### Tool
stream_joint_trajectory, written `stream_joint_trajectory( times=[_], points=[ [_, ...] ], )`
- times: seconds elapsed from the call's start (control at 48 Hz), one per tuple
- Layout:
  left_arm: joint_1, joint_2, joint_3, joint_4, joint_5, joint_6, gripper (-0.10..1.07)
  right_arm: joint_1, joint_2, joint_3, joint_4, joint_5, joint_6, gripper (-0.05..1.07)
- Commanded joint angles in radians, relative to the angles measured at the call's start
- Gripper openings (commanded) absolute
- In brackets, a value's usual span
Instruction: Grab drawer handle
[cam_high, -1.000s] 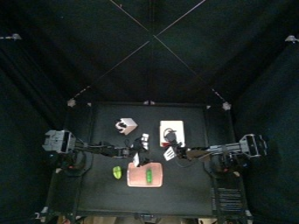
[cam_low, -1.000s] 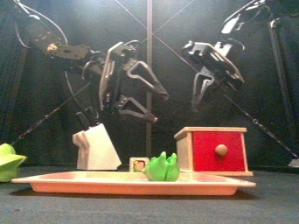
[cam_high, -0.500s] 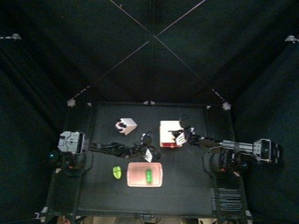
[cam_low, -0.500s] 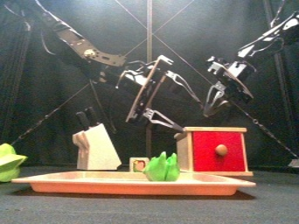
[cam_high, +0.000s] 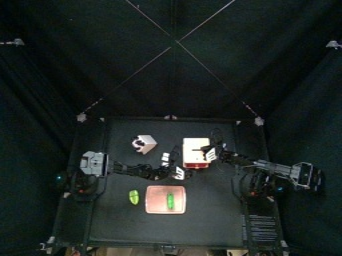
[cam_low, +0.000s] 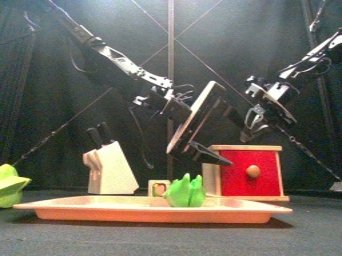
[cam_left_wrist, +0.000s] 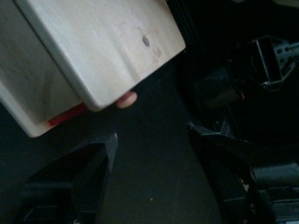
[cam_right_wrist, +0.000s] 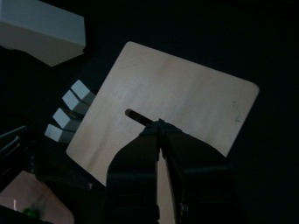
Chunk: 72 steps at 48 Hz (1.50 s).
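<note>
The left tool is held with its jaws spread wide and nothing between them. It hangs tilted above the tabletop, and in the front view the drawer lies at about 5 o'clock from it. The right tool is seen with its jaws pressed together and empty, poised over the drawer's pale wooden top.

In the top view the drawer is found at about 1 o'clock from the tabletop's middle. The white-grey cube is at about 9 o'clock from the drawer, and the tray at about 7 o'clock.

The drawer is judged to be a stiff, light wooden box that may slide if pushed. Hold is best taken on the small round knob in the middle of its red front. The knob is small and smooth, so a square pinch is needed or it may slip out.
</note>
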<state>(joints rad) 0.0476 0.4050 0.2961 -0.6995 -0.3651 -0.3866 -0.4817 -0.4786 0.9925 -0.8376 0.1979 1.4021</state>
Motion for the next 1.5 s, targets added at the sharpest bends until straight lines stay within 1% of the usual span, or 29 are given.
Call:
stream_joint_trajectory(
  times=[0.0,0.229,0.542,0.833,1.188,1.479],
  points=[
    [0.015,-0.002,-0.049,-0.017,-0.009,0.002,0.97,-0.014,-0.003,-0.011,-0.003,-0.006,0.0,0.35],
    [0.032,0.017,-0.061,-0.069,-0.009,0.002,0.97,-0.035,0.032,-0.002,-0.002,-0.006,0.0,0.35],
    [0.04,0.035,-0.08,-0.092,-0.009,0.002,0.97,-0.041,0.069,0.005,0.023,-0.005,0.0,0.35],
    [0.041,0.064,-0.117,-0.147,-0.009,0.0,0.97,-0.041,0.069,0.006,0.026,-0.005,0.002,0.35],
    [0.041,0.118,-0.193,-0.207,-0.009,0.002,0.96,-0.037,0.067,0.006,0.028,-0.005,0.002,0.35],
    [0.041,0.127,-0.19,-0.242,-0.009,0.0,0.96,-0.035,0.069,0.006,0.028,-0.005,0.002,0.35]
  ],
)
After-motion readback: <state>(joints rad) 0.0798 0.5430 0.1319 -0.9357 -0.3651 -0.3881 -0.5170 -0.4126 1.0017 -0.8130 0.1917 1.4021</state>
